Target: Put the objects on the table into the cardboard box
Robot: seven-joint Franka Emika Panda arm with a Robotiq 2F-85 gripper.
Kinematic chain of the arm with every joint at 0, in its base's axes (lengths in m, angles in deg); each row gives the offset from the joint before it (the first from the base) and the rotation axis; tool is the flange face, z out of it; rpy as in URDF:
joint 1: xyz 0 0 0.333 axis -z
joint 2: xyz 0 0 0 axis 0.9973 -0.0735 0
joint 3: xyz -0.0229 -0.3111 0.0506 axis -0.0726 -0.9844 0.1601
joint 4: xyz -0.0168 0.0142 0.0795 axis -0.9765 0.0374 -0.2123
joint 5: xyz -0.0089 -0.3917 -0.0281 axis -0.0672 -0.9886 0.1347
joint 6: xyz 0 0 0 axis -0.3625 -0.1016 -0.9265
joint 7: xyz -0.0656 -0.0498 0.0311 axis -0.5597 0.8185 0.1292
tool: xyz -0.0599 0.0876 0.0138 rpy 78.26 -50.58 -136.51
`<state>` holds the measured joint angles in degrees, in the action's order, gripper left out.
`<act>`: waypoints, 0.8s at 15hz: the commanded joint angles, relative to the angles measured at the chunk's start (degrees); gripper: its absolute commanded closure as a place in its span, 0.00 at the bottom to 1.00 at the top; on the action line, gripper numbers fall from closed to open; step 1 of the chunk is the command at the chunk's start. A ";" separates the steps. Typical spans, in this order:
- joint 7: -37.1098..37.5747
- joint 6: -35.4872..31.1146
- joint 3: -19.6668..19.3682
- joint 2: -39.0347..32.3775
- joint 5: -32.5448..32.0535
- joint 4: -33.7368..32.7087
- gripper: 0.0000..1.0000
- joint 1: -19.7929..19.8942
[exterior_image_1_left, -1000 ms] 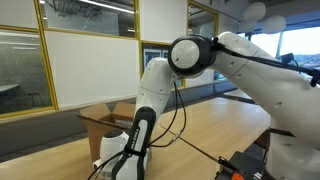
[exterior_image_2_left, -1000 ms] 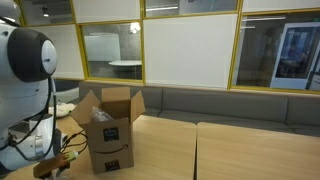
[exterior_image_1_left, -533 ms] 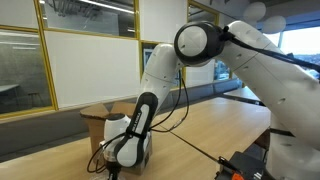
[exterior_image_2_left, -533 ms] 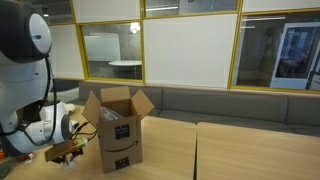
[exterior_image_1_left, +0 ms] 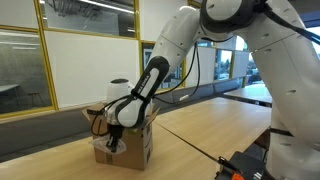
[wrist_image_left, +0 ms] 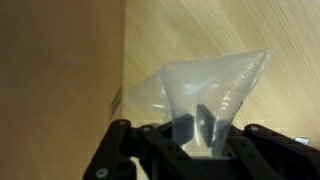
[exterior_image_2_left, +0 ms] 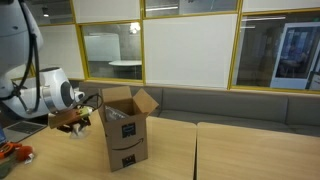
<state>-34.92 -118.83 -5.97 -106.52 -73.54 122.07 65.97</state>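
Observation:
An open cardboard box [exterior_image_2_left: 127, 140] stands on the wooden table [exterior_image_2_left: 230, 150]; it also shows in an exterior view [exterior_image_1_left: 135, 150]. My gripper [exterior_image_2_left: 75, 120] hangs in the air beside the box, below its upper edge, and shows in an exterior view [exterior_image_1_left: 113, 142] in front of the box. In the wrist view the gripper [wrist_image_left: 198, 128] is shut on a clear plastic bag [wrist_image_left: 215, 80], which hangs over the table, with the box wall [wrist_image_left: 55, 80] close beside it.
An orange object [exterior_image_2_left: 14, 152] lies on the table's near corner. Black equipment with red parts [exterior_image_1_left: 245, 165] sits at the table's front edge. A grey bench [exterior_image_2_left: 250, 105] runs under the glass walls behind the table.
The arm has swung up and lifted the gripper with the bag from table height to about half the height of the box. The box looks shifted a little sideways.

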 commanded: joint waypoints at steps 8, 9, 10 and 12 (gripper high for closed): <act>1.64 9.94 -3.05 17.27 -5.10 -0.12 0.87 6.45; 1.71 10.11 -3.35 17.23 -5.75 -0.73 0.87 7.23; 1.26 10.52 -3.53 17.09 -5.88 -1.33 0.88 8.11; 1.28 11.16 -4.09 16.46 -7.04 -2.91 0.87 9.32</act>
<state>-34.56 -109.40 -9.44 -89.89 -77.80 121.57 73.54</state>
